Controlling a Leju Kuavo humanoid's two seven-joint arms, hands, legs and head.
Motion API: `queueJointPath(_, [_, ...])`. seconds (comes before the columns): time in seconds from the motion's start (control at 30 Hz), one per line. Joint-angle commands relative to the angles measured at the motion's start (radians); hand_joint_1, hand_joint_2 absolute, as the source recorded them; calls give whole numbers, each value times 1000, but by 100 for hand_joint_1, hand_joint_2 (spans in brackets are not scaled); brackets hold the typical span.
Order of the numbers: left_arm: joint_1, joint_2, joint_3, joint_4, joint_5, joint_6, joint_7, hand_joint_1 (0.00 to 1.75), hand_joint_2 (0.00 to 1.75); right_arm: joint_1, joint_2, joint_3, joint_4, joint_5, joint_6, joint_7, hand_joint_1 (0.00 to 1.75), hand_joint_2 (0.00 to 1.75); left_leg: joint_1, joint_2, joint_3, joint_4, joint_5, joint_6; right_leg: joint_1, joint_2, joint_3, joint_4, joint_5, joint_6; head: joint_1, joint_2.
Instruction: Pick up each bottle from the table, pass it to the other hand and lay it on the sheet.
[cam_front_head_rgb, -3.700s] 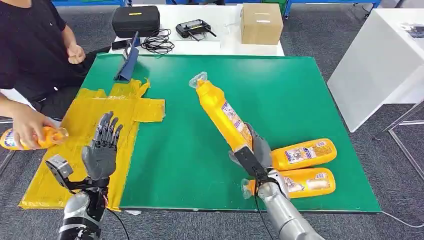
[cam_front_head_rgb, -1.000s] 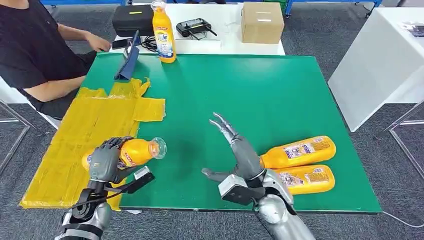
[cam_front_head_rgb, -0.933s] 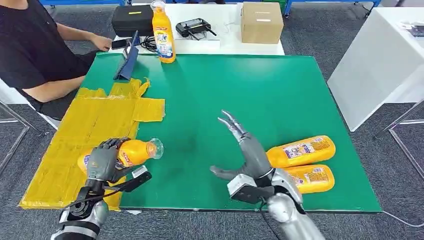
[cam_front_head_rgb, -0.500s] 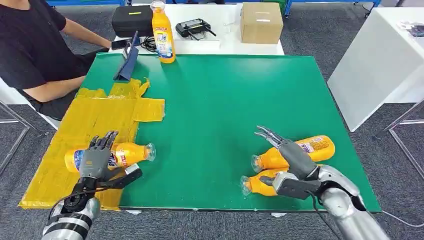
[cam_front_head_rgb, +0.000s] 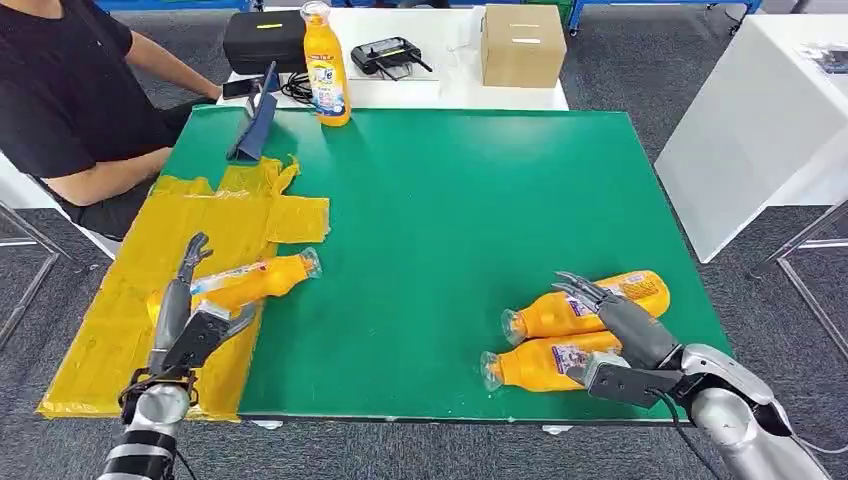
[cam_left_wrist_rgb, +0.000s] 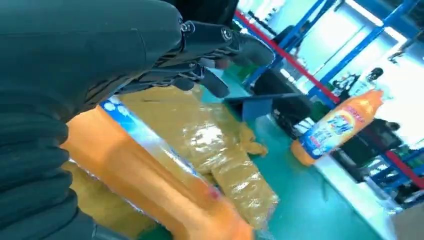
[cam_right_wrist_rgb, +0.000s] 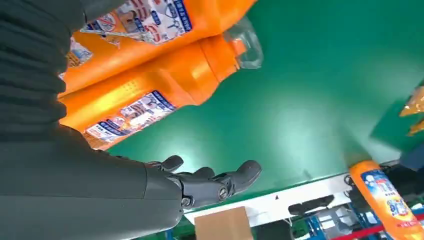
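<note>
An orange bottle (cam_front_head_rgb: 240, 285) lies on its side on the yellow sheet (cam_front_head_rgb: 130, 350), its clear cap pointing toward the green mat. My left hand (cam_front_head_rgb: 190, 320) is just at its near side, fingers stretched out and holding nothing; in the left wrist view the fingers (cam_left_wrist_rgb: 200, 80) reach over the bottle (cam_left_wrist_rgb: 150, 175). Two more orange bottles (cam_front_head_rgb: 585, 305) (cam_front_head_rgb: 550, 362) lie side by side at the front right. My right hand (cam_front_head_rgb: 620, 320) hovers over them with fingers spread, and its fingers (cam_right_wrist_rgb: 215, 182) stand apart from the bottles (cam_right_wrist_rgb: 165, 95).
A fourth orange bottle (cam_front_head_rgb: 325, 65) stands upright at the mat's far edge. A person in a black shirt (cam_front_head_rgb: 60, 90) sits at the left by the sheet. Behind the mat lie a black case (cam_front_head_rgb: 262, 38), a controller (cam_front_head_rgb: 392, 55), a cardboard box (cam_front_head_rgb: 522, 45) and a blue stand (cam_front_head_rgb: 255, 125).
My left hand held the bottle on the sheet, let it go and stretched out. My right hand swung right and down over the two lying bottles.
</note>
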Motion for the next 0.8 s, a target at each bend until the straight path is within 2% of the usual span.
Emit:
queueJointPath(0.03, [67,-96,134,-270,268,-116,-53,0,175,8,-57,23,35,34,5,29,0,175,1,0,0,0,-1,0,1,0,1,-1,0,0,1,0])
queueJointPath(0.2, [83,-108,152,-305,306,-133,-66,0,175,31,-100,19,16,32,20,44,0,175,0,0,2,-1,-1,1,0,-1,2,-1,-1,0,0,0])
queueJointPath(0.57, [74,-105,147,-287,299,-131,-72,0,175,26,-97,25,21,36,23,51,0,175,0,1,1,-2,0,0,0,0,2,-2,0,0,0,0])
queueJointPath(0.8, [53,-95,143,-243,293,-121,-72,0,175,54,-180,31,-2,24,38,73,0,175,0,-1,1,-1,0,1,0,-1,1,-1,0,0,0,0])
